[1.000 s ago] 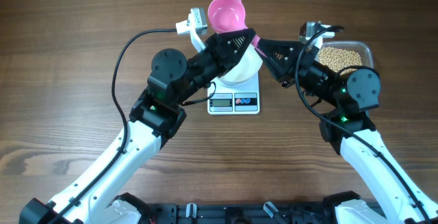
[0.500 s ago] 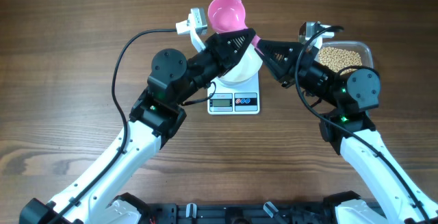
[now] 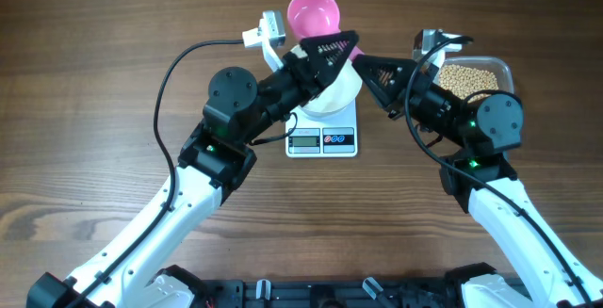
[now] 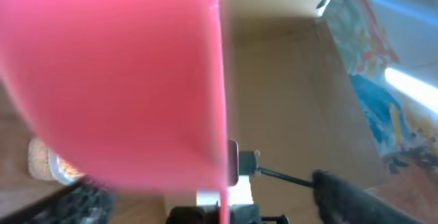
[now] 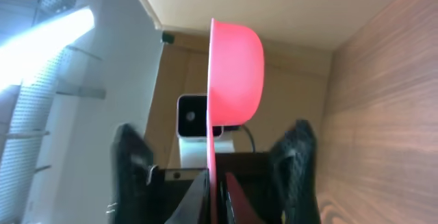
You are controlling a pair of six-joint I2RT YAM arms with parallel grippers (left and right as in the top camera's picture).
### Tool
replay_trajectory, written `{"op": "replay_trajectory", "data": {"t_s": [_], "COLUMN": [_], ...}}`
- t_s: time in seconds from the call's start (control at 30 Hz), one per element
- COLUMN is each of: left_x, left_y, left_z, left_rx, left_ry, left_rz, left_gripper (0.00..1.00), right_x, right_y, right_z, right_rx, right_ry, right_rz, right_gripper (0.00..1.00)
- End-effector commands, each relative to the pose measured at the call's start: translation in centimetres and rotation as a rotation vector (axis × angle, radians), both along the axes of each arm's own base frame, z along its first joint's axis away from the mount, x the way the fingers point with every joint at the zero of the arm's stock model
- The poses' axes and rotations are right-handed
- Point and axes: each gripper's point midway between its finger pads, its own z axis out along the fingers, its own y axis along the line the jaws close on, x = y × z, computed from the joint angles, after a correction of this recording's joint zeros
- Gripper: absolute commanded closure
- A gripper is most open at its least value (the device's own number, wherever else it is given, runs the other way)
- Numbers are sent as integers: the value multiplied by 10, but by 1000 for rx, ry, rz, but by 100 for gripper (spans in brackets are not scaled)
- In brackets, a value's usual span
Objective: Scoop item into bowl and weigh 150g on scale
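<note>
Overhead: smooth round pink scoop (image 3: 313, 14) — right jaws pinch its handle, left jaws spread wide.

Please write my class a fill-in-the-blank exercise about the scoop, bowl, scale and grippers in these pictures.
1. The scoop is coloured ____.
2. The white bowl stands ____ the scale.
3. The left gripper is ____.
4. The right gripper is ____ on the scoop's handle.
Missing words: pink; on; open; shut.

White arms (image 3: 155, 223), black joints (image 3: 232, 91), cables (image 3: 157, 110)
</note>
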Motion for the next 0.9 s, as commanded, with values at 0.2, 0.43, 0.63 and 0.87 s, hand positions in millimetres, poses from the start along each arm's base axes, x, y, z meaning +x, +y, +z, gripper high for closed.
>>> {"op": "replay_trajectory", "data": {"t_s": [0.2, 0.43, 0.63, 0.87], "left_x": [-10, -18, -22, -33], "left_y": [-8, 13, 73, 83], "left_z": [-35, -84, -109, -102], "left_rx": [201, 528, 851, 919], "left_ry": [-30, -76, 94, 104], "left_rz": [-78, -69, 31, -11], "left_gripper": [0, 0, 0, 0], "right_x": [36, 40, 25, 10], "right_y": [-39, -64, -126, -150], "right_z": [-26, -23, -4, -6], "right_rx": [-207, -546, -974, -1186], "right_ry": [-7, 25, 129, 126], "right_rz": [-200, -241, -455, -470], "right_gripper": [95, 95, 96, 96]}}
